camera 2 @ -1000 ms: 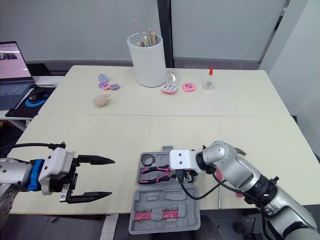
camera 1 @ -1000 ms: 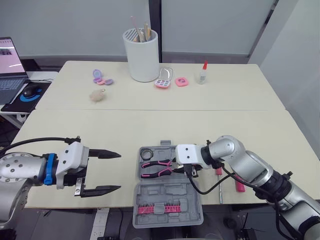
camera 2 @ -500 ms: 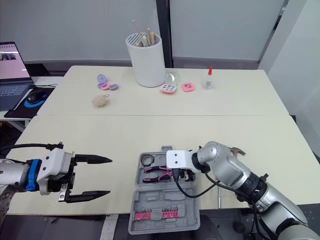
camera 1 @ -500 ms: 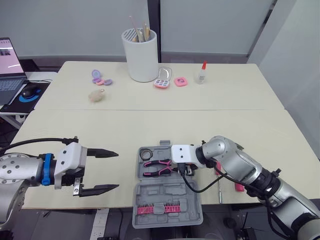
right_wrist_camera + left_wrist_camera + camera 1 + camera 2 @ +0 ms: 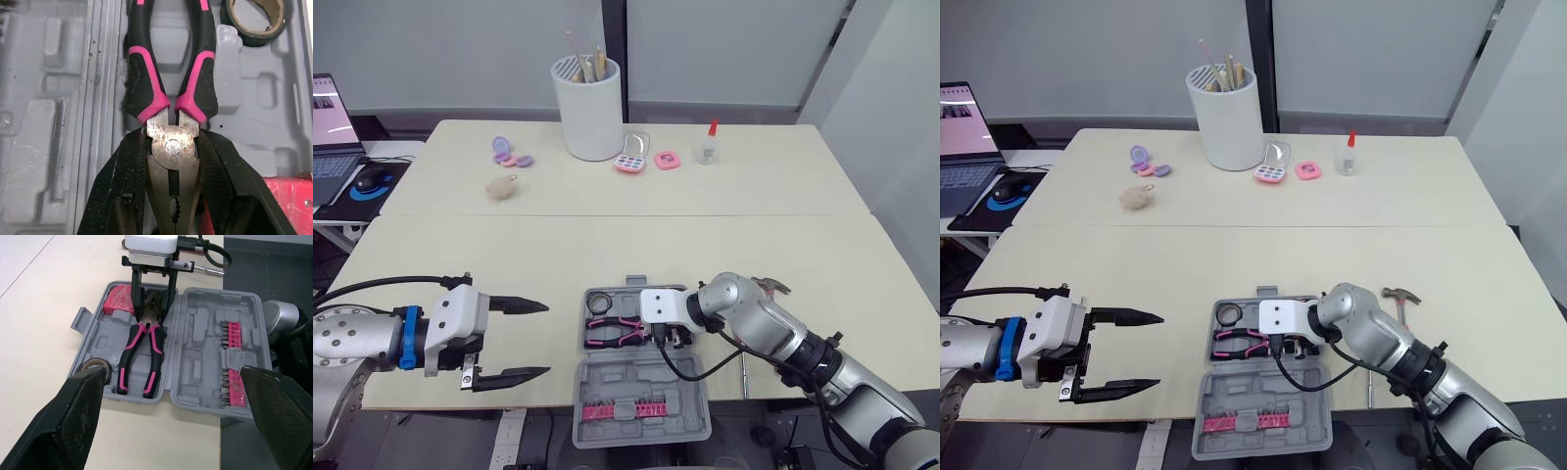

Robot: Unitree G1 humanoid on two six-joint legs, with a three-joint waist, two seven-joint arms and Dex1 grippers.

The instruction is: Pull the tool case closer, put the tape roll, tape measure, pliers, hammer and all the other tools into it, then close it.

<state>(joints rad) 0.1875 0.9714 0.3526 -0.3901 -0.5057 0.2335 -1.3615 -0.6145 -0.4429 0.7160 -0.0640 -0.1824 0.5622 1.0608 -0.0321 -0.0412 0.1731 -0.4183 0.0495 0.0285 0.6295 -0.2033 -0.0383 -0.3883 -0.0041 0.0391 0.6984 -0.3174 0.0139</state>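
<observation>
Grey plastic tool case [image 5: 641,377] lies open at the near edge of the table [image 5: 783,245], with its lid half hanging toward the robot and a row of pink bits [image 5: 625,406] in it. The pliers [image 5: 612,331], with pink and black handles, lie in the far half. The right gripper [image 5: 152,314] stands over their metal head with one finger on each side of the joint, but it is not clamped on them. The tape roll [image 5: 600,301] sits in the corner of the case beside the handles, and a red tape measure [image 5: 119,300] is on the other side of the gripper.

The hammer [image 5: 1398,294] lies on the table right of the case; the right arm covers most of it. The left gripper [image 5: 546,339] hovers left of the case with fingers spread wide, holding nothing.

Far back stand a white cup [image 5: 588,108], a glue bottle [image 5: 708,144] and a fluffy ball [image 5: 501,187].
</observation>
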